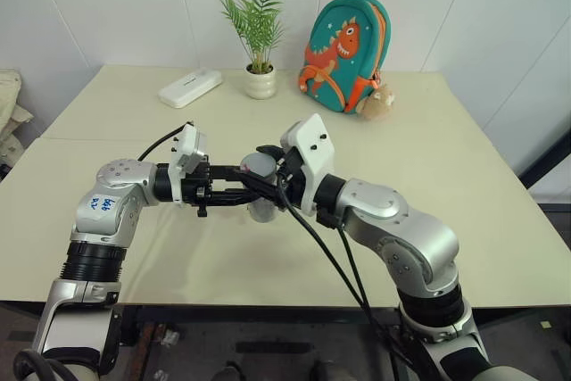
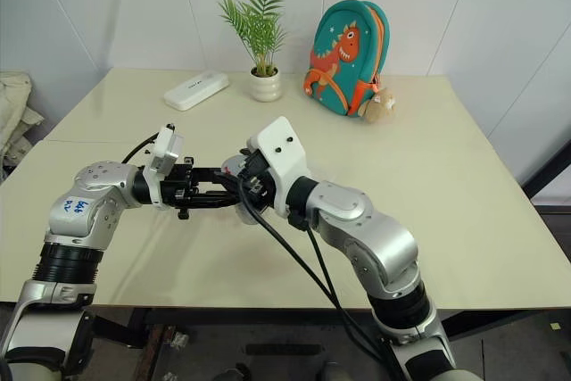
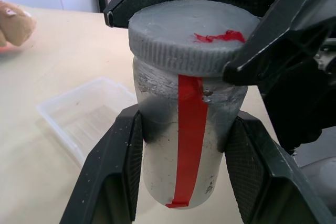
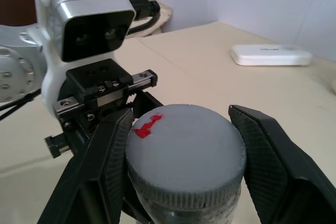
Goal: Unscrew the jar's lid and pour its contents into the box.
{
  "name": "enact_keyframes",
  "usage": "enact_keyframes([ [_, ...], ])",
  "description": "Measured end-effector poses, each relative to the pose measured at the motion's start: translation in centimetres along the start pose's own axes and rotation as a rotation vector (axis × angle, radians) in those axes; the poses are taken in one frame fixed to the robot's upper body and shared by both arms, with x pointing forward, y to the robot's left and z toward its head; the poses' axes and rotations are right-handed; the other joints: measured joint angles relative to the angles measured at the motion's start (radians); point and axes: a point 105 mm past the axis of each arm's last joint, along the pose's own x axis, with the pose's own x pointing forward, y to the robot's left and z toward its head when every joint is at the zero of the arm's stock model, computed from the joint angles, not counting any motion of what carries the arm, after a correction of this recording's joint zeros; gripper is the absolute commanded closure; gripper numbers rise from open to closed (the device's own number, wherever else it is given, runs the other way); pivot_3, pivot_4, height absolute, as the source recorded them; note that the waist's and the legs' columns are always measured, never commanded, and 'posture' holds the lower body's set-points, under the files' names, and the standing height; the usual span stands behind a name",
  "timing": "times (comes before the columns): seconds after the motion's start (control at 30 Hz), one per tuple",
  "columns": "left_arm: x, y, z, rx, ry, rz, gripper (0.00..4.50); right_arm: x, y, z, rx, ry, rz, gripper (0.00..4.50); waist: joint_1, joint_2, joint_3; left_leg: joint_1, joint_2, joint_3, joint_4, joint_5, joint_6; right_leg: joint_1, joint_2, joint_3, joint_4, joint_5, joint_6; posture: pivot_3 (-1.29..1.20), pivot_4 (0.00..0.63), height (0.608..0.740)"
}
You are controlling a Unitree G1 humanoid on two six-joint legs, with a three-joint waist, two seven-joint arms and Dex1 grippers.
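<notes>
The left gripper (image 3: 181, 156) clamps the jar (image 3: 184, 129) steady so the right gripper (image 4: 181, 150), clenched on the lid (image 4: 186, 153), can unscrew it.

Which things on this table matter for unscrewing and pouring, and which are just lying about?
Job:
- silvery-grey cylindrical jar with a red stripe, clamped in the left gripper
- round grey ribbed lid with a red mark, gripped by the right gripper
- shallow clear plastic box

Lying about:
- flat white oblong case
- green plant in a white pot
- teal dinosaur backpack
</notes>
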Motion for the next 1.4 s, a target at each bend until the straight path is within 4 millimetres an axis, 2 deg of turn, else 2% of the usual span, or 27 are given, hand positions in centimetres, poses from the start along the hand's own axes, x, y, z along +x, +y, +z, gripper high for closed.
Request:
enact_keyframes([
  [0.33, 0.3, -1.2, 1.0, 0.049, -0.008, -0.137, 2.63, -1.6, 0.4, 0.9, -0.001, -0.044, 0.273, 1.94, 0.000, 0.000, 0.000, 0.000, 0.000, 0.000, 0.000, 0.000, 0.000, 0.000, 0.000, 0.000, 0.000, 0.000, 0.000, 0.00, 0.150, 0.740],
  [0.6, 0.3, -1.5, 0.7, 0.055, 0.007, -0.206, 2.63, -1.8, 0.7, 0.5, -0.007, -0.029, 0.373, 1.94, 0.000, 0.000, 0.000, 0.000, 0.000, 0.000, 0.000, 0.000, 0.000, 0.000, 0.001, 0.000, 0.000, 0.000, 0.000, 0.00, 0.150, 0.740],
  [0.8, 0.3, -1.4, 0.9, 0.071, 0.022, -0.209, 2.63, -1.8, 0.6, 0.6, -0.025, -0.030, 0.382, 1.94, -0.001, 0.000, 0.000, 0.000, 0.000, 0.000, 0.000, 0.000, 0.000, 0.000, 0.001, 0.000, 0.000, 0.000, 0.000, 0.00, 0.150, 0.740],
  [0.97, 0.1, -1.3, 0.7, 0.073, 0.033, -0.203, 2.63, -1.7, 1.0, 0.5, -0.030, -0.024, 0.410, 0.24, -0.001, 0.000, 0.000, 0.000, 0.000, 0.000, 0.000, 0.000, 0.000, 0.000, 0.001, 0.000, 0.000, 0.000, 0.000, 0.00, 0.150, 0.740],
  [1.0, 0.0, -1.2, 0.7, 0.071, 0.038, -0.199, 2.63, -1.7, 1.1, 0.5, -0.032, -0.024, 0.417, 0.01, -0.001, 0.000, 0.000, 0.000, 0.000, 0.000, 0.000, 0.000, 0.000, 0.000, 0.001, 0.000, 0.000, 0.000, 0.000, 0.00, 0.150, 0.740],
  [1.2, 0.2, -1.5, 1.0, 0.081, 0.048, -0.207, 2.63, -1.5, 1.4, 1.0, -0.060, -0.042, 0.433, 0.01, 0.000, 0.000, 0.000, 0.000, 0.000, 0.000, 0.000, 0.000, 0.000, 0.000, 0.000, 0.000, 0.000, 0.000, 0.000, 0.00, 0.150, 0.740],
  [1.33, 0.0, -1.4, 0.0, 0.031, 0.062, -0.174, 2.63, -1.3, 2.2, 2.7, -0.125, -0.096, 0.470, 0.01, -0.005, 0.001, 0.001, 0.000, 0.001, 0.000, 0.000, 0.000, 0.000, 0.000, 0.001, 0.000, 0.000, 0.000, 0.000, 0.00, 0.150, 0.740],
  [1.4, -0.1, -1.5, -0.3, 0.016, 0.064, -0.170, 2.63, -1.2, 2.0, 2.8, -0.133, -0.103, 0.460, 0.01, -0.003, 0.001, 0.001, 0.000, 0.001, 0.000, 0.000, 0.000, 0.000, 0.000, 0.001, 0.000, 0.000, 0.000, 0.000, 0.00, 0.150, 0.740],
])
